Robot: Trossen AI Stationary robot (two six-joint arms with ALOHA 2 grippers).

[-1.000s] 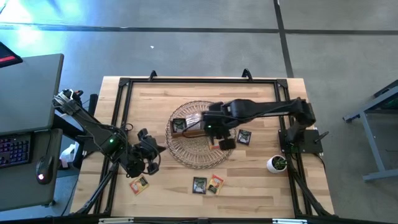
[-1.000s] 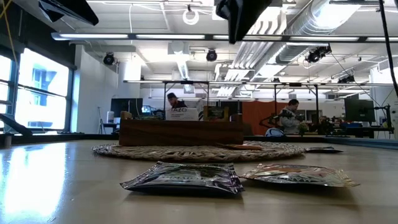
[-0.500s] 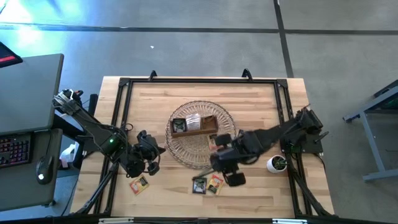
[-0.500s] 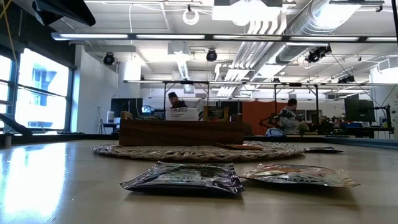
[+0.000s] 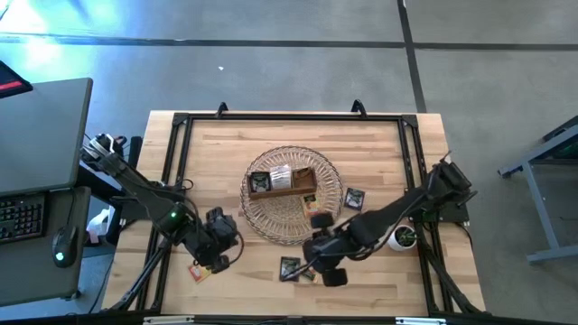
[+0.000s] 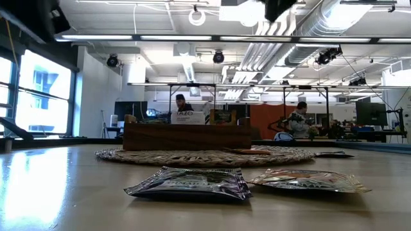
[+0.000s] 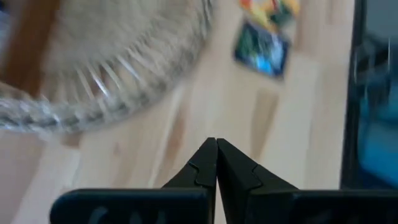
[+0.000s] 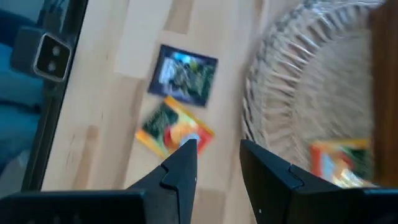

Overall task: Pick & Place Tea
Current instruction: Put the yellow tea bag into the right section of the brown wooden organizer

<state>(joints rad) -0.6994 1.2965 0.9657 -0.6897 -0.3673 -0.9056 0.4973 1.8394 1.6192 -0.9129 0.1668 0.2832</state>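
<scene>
Near the front edge of the worktop (image 5: 379, 135) lie two tea sachets side by side, a black sachet (image 5: 289, 268) and an orange sachet (image 8: 175, 128); from above, the right arm covers most of the orange one. The right gripper (image 5: 327, 267) hangs over that pair with its fingers (image 8: 179, 169) parted and empty. Toward the front left corner, the left gripper (image 5: 217, 255) has its fingers (image 7: 202, 169) pressed together on nothing, and its body hides part of a yellow sachet (image 5: 196, 270). Farther back, the round wicker basket (image 5: 330, 181) sits mid-worktop holding a wooden tray (image 5: 302, 185). A sachet (image 5: 259, 182) stands in the tray, though its print is too small to read. Another dark sachet (image 5: 354, 199) lies just beside the basket's right rim.
</scene>
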